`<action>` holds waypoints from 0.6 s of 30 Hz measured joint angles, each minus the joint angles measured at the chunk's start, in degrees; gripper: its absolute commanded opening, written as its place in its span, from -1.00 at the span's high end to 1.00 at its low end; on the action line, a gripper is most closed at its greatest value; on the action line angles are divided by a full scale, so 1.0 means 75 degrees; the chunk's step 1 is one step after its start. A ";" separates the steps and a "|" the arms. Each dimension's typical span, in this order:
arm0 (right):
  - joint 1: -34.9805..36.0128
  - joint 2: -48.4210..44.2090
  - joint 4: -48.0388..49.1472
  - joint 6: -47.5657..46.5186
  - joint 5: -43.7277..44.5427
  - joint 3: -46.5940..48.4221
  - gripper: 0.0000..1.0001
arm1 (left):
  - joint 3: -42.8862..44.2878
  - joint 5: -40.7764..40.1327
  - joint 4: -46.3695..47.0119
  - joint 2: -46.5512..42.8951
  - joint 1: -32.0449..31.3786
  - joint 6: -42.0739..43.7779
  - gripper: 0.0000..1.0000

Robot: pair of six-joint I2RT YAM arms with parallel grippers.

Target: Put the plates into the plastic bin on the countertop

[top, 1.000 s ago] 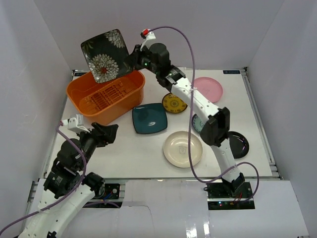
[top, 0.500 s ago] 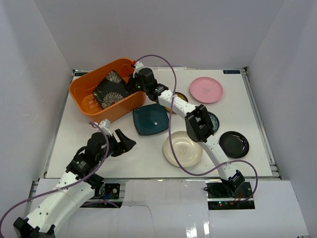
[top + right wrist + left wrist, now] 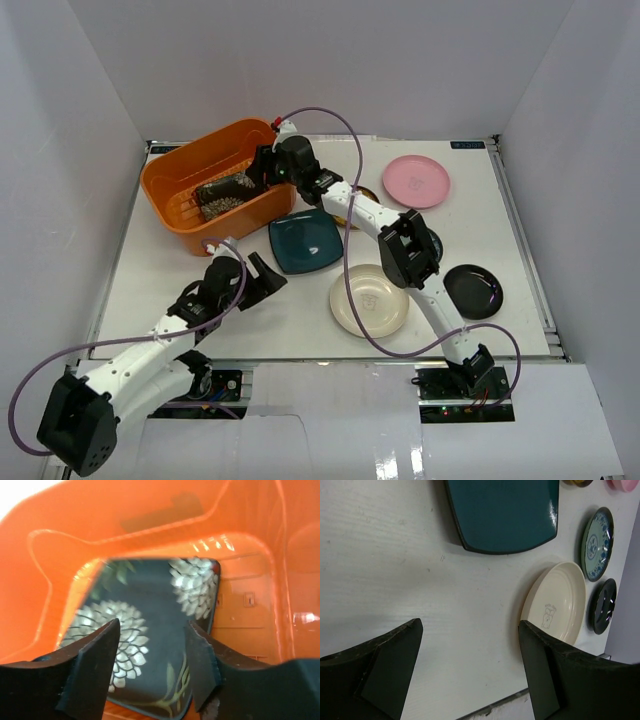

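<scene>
I see the black floral plate [image 3: 150, 630] lying inside the orange bin [image 3: 165, 185] at the countertop's [image 3: 160, 290] far-left corner; teal square plate [image 3: 304, 240] and cream round plate [image 3: 370, 300] mid-counter (both flat); pink plate [image 3: 416, 181] near the far edge; glossy black plate [image 3: 473, 291] near the right edge.

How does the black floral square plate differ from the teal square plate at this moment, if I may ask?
The black floral plate bears white flowers, while the teal plate is plain. The black floral plate lies inside the orange bin, while the teal plate lies outside it, flat on the white countertop close to the bin. Both are dark, square plates with rounded corners.
</scene>
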 measured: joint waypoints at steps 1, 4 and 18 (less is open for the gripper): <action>0.0015 -0.0067 -0.0003 0.0047 0.0052 0.0000 -0.35 | 0.0000 -0.0064 0.0289 0.0224 0.0000 -0.0041 -0.75; 0.0070 -0.0379 -0.0026 0.0157 0.0131 -0.0044 -0.51 | -0.0003 -0.0306 0.1110 0.0933 0.0000 -0.0125 -0.73; 0.0143 -0.7481 0.1483 0.0143 -0.0816 -0.6866 -0.36 | -0.0079 -0.1370 0.5106 0.4549 0.0000 -0.0804 -0.13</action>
